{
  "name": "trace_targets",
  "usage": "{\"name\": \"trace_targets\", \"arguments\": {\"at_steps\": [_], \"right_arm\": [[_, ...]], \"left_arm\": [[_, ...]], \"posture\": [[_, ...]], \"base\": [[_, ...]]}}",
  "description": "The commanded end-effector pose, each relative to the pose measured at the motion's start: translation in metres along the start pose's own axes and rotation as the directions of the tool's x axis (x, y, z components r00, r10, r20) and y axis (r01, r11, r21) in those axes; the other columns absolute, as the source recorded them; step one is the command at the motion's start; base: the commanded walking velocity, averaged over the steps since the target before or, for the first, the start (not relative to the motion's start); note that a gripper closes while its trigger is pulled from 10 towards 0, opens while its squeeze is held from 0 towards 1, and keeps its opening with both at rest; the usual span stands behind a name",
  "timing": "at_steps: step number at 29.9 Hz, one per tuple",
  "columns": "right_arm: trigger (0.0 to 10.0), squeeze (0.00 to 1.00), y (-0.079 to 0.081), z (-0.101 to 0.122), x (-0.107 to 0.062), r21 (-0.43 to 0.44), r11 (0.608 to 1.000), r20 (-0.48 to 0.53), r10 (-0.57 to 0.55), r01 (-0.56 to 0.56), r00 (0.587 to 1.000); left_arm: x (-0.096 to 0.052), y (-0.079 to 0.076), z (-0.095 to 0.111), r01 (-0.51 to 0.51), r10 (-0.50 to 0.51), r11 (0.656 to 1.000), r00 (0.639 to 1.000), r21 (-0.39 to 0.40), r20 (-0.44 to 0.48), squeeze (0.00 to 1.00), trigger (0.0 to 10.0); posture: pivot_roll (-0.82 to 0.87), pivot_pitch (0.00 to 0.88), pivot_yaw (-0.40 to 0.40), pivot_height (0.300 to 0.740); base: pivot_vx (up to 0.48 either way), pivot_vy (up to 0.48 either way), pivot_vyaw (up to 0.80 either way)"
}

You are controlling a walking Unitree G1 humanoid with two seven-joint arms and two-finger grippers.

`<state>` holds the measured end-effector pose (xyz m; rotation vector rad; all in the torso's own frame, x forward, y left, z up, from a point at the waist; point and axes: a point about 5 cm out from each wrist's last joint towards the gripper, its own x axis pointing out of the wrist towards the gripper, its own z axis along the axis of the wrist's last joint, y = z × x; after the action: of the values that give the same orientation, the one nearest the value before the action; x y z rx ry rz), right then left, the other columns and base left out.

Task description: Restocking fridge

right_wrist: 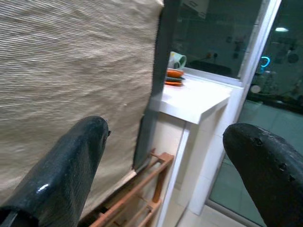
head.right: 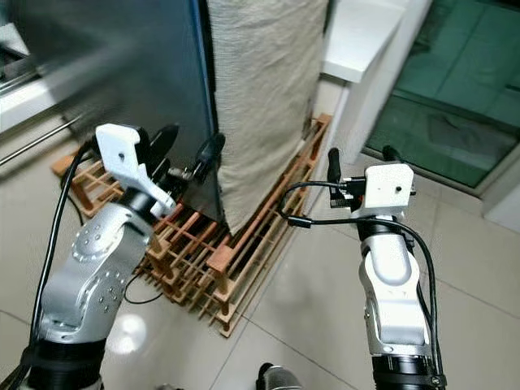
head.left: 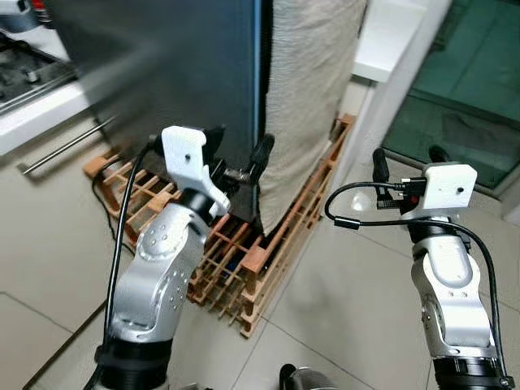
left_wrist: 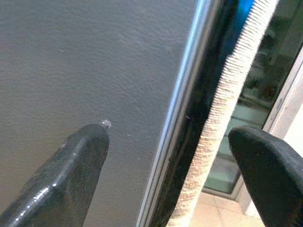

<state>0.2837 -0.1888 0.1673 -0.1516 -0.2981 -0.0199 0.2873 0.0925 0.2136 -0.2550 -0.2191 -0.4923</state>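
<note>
The fridge's dark grey door [head.left: 179,65] stands before me, its edge next to a beige cloth [head.left: 309,97] that hangs down the fridge's side. My left gripper [head.left: 242,136] is raised to that edge and open. In the left wrist view one finger [left_wrist: 80,165] lies in front of the door face [left_wrist: 94,61], the other finger [left_wrist: 265,161] past the cloth's edge [left_wrist: 222,118]. My right gripper [head.left: 409,154] is held up to the right of the fridge, open and holding nothing; its wrist view looks at the cloth [right_wrist: 71,61].
The fridge rests on a wooden slatted pallet [head.left: 268,260]. A white ledge [head.left: 390,32] carrying a cup [right_wrist: 177,60] and orange items [right_wrist: 174,75] adjoins a glass door [head.left: 471,81] on the right. A kitchen counter with a hob [head.left: 32,73] and a drawer handle [head.left: 65,146] are left.
</note>
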Motion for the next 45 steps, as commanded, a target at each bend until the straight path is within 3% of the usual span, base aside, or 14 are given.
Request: {"name": "trace_targets", "arguments": {"at_steps": [1, 5, 15, 23, 27, 32, 36, 40, 45], "right_arm": [[10.0, 0.00, -0.003, 0.001, -0.001, 0.003, 1.000, 0.012, -0.015, 0.015, 1.000], [10.0, 0.00, -0.005, -0.002, -0.003, 0.002, 1.000, 0.003, -0.023, 0.023, 1.000], [10.0, 0.00, -0.002, -0.004, -0.003, 0.007, 1.000, -0.004, -0.026, 0.026, 1.000], [10.0, 0.00, 0.000, -0.004, -0.002, 0.033, 0.999, -0.003, -0.002, 0.002, 1.000], [10.0, 0.00, 0.009, -0.001, -0.016, 0.093, 0.983, -0.017, 0.160, -0.158, 0.987], [10.0, 0.00, 0.014, -0.002, -0.026, 0.110, 0.963, -0.041, 0.252, -0.246, 0.967], [10.0, 0.00, 0.015, -0.001, -0.027, 0.109, 0.957, -0.045, 0.274, -0.268, 0.961], [10.0, 0.00, 0.025, 0.001, -0.027, 0.143, 0.912, -0.058, 0.396, -0.385, 0.916], [10.0, 0.00, 0.027, 0.001, -0.022, 0.163, 0.911, -0.059, 0.393, -0.379, 0.918]], "left_arm": [[0.001, -0.008, 0.004, 0.052, -0.052, 0.998, 0.999, -0.025, -0.005, 0.00, 10.0], [0.003, -0.020, 0.005, 0.140, -0.141, 0.990, 0.990, -0.028, -0.028, 0.00, 10.0], [0.015, -0.029, -0.002, 0.182, -0.185, 0.982, 0.981, -0.049, -0.063, 0.00, 10.0], [0.033, -0.029, -0.008, 0.111, -0.113, 0.993, 0.992, -0.033, -0.054, 0.00, 10.0], [0.036, -0.031, -0.008, 0.113, -0.115, 0.993, 0.992, -0.044, -0.051, 0.00, 10.0], [0.038, -0.031, -0.008, 0.109, -0.111, 0.993, 0.993, -0.050, -0.045, 0.00, 10.0], [0.039, -0.033, -0.009, 0.122, -0.126, 0.990, 0.991, -0.075, -0.049, 0.00, 10.0], [0.050, -0.045, -0.011, 0.209, -0.217, 0.972, 0.974, -0.107, -0.063, 0.00, 10.0], [0.060, -0.048, -0.018, 0.218, -0.232, 0.966, 0.968, -0.140, -0.092, 0.00, 10.0]], "posture": [[-0.12, 0.063, 0.011, 0.740], [-0.12, 0.069, 0.017, 0.740], [-0.12, 0.074, 0.013, 0.740], [-0.13, 0.074, 0.016, 0.740], [-0.14, 0.077, 0.019, 0.740], [-0.14, 0.081, 0.019, 0.740], [-0.15, 0.085, 0.020, 0.740], [-0.15, 0.082, 0.019, 0.740], [-0.16, 0.083, 0.022, 0.740]], "base": [[0.000, 0.000, 0.00], [0.000, 0.000, 0.00], [0.000, 0.000, 0.00], [0.000, 0.000, 0.00], [0.000, 0.000, 0.00], [0.000, 0.000, 0.00], [0.000, 0.000, 0.00], [0.000, 0.000, 0.00], [0.000, 0.000, 0.00]]}}
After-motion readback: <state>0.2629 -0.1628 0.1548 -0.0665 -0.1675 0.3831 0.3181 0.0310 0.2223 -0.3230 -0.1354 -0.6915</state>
